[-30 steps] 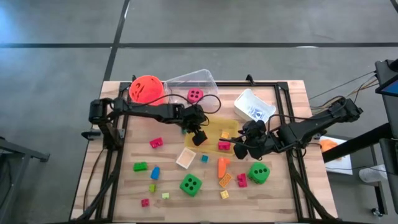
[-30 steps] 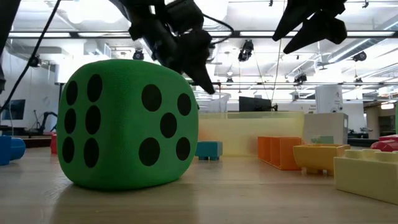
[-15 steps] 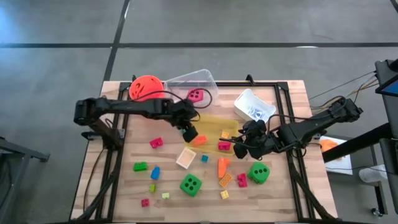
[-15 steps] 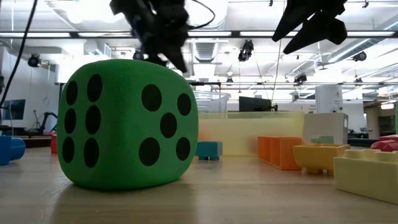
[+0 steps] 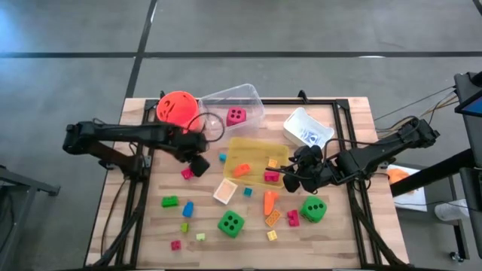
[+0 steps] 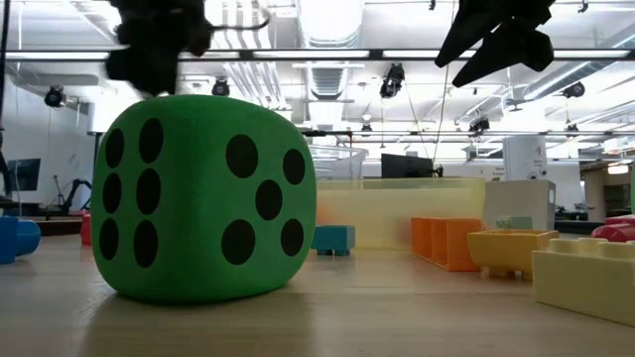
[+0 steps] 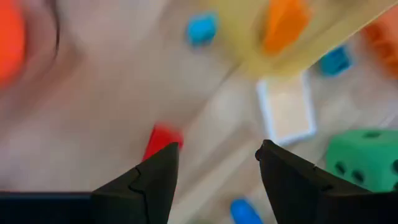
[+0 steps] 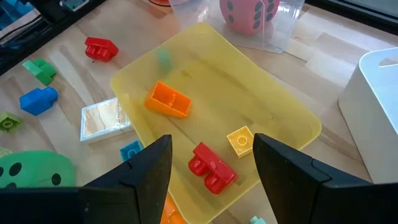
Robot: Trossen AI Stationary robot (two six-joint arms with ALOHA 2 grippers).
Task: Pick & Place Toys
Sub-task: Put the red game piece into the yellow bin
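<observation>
Since the red block (image 5: 187,173) lies loose on the bench (image 5: 151,226), I hover my left gripper (image 5: 199,165) over it, jaws apart, empty; right gripper (image 5: 290,179) waits open.

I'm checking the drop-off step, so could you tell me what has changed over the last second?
The left gripper let go of the orange block, which now lies in the yellow tray, and swung left to above the red block. The right gripper and the other toys stayed put.
</observation>
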